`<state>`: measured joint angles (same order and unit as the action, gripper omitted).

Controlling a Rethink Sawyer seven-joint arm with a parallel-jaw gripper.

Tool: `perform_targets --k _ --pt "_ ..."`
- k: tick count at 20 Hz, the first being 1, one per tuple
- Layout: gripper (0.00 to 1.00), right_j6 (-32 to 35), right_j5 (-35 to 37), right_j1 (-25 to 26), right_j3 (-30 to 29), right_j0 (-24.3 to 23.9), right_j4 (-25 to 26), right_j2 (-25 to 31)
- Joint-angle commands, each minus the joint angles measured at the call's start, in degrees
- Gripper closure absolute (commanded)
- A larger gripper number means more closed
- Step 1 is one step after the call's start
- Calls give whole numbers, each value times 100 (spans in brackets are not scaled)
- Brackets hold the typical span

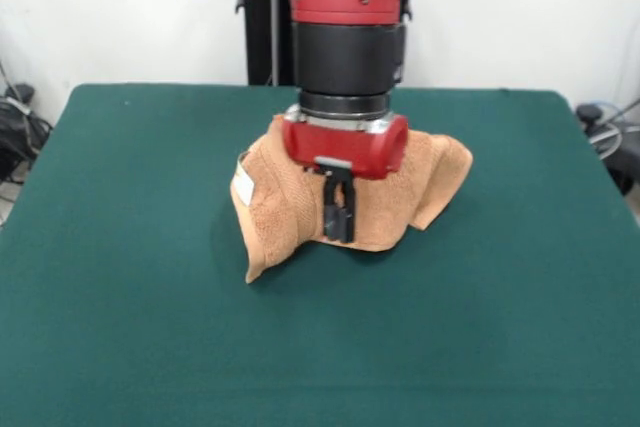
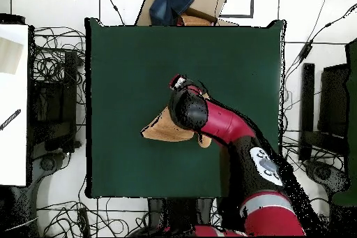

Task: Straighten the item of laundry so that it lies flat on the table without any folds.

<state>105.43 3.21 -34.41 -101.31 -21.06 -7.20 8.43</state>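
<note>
The orange-tan towel point(image 1: 290, 202) sits near the middle of the green desk point(image 1: 120, 277), bunched and raised rather than flat; in the front view it stands up in a rumpled mound with one flap hanging down to a point at the lower left and another lobe spreading out to the right; a small white label point(image 1: 243, 187) shows on its left face, near a woven band. The red and black arm point(image 1: 345, 7) comes straight down over the cloth; its red wrist block sits in front of the towel's top, and the black pincer point(image 1: 339, 209) hangs below it, against the front of the cloth; the two dark fingers point(image 1: 345, 217) stand close together, narrow, with cloth right behind them, yet whether any cloth is actually pinched between them cannot be told. In the overhead view the arm point(image 2: 230, 127) covers most of the towel point(image 2: 164, 129), which shows as a tan wedge pointing left from under the wrist; cardboard and a dark blue cloth point(image 2: 173, 1) lie beyond the desk's point(image 2: 125, 61) far edge.
</note>
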Motion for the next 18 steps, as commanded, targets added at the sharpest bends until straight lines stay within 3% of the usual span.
perform_targets --k 1,10,14,18 --pt "100 903 6 -173 -606 43 172 340" --pt "100 723 -315 6 -972 -765 564 1217" --pt "100 506 70 -87 -896 -857 644 1144" --pt "100 653 -142 -89 -964 -754 743 1055"
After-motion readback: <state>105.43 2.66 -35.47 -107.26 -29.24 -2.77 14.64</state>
